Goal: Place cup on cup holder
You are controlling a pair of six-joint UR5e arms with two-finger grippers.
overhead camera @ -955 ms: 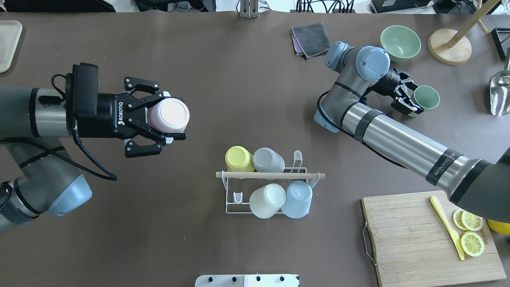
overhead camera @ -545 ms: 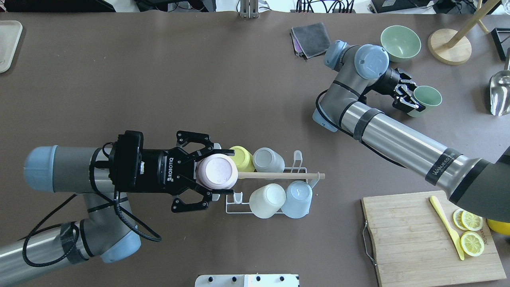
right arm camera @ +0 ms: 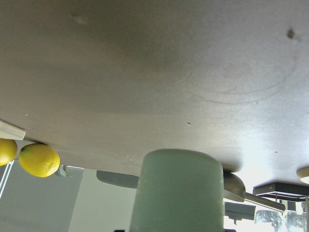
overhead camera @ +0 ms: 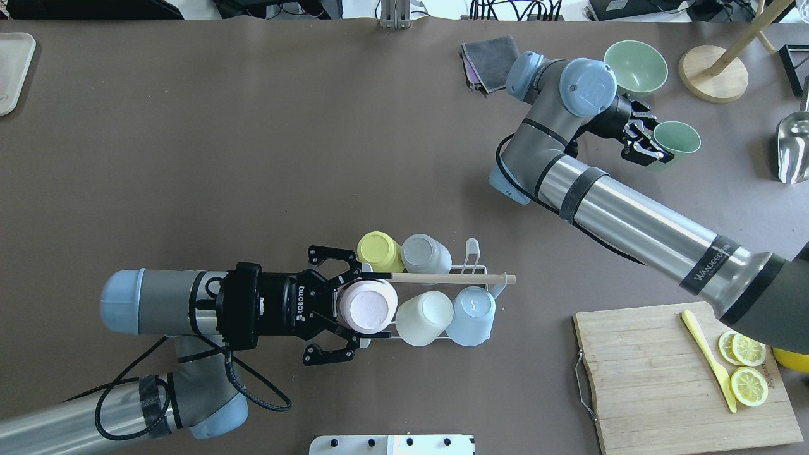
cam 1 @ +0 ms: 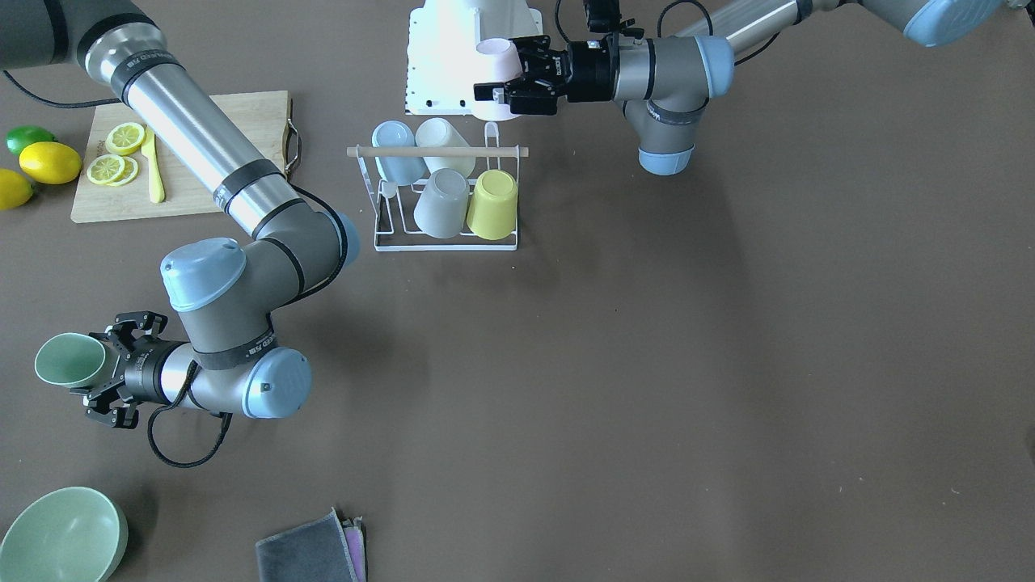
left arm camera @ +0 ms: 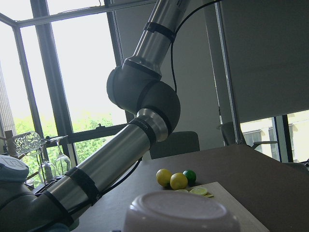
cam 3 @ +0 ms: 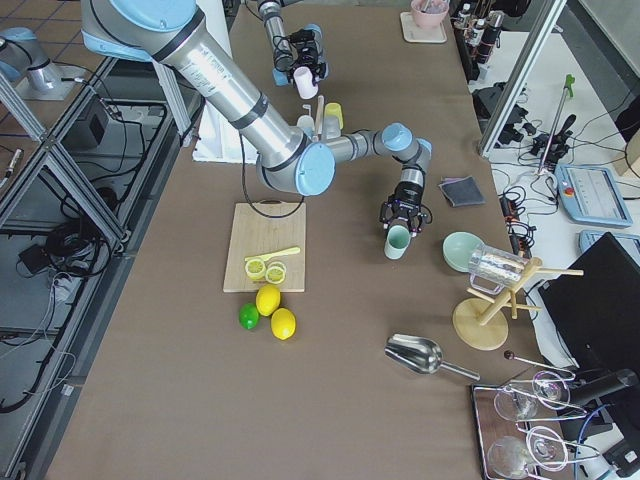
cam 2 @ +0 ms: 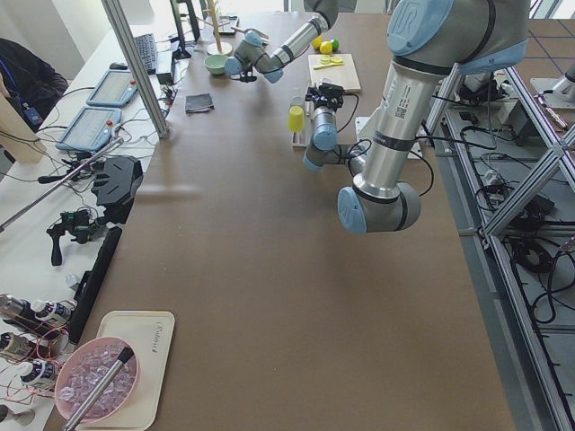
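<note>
I find the left tool (overhead camera: 377, 306) pinching a pink cup (overhead camera: 365, 306) by its sides, base turned up, just left of centre in the lower half of the overhead frame. The cup sits over the left end of the cup holder (overhead camera: 471, 248), in the row nearer the bottom of the frame, just beside a cream cup (overhead camera: 423, 316). I cannot tell whether it touches a prong; from the right-end camera it appears to be above the rack. The holder carries 4 inverted cups: the cream one and a pale blue cup (overhead camera: 471, 314) below its wooden rod (overhead camera: 455, 278), and a yellow cup (overhead camera: 379, 251) and a grey cup (overhead camera: 425, 254) above it.

The right tool (overhead camera: 653, 139), in the upper right of that frame, is pinching a green cup (overhead camera: 677, 138) that is roughly upright, mouth up and leaning a little away from the wrist. A green bowl (overhead camera: 635, 66) stands near it on the desk (overhead camera: 253, 158), with a folded grey cloth (overhead camera: 493, 60) to the left. A cutting board (overhead camera: 663, 379) with lemon slices (overhead camera: 749, 385) lies at lower right.
</note>
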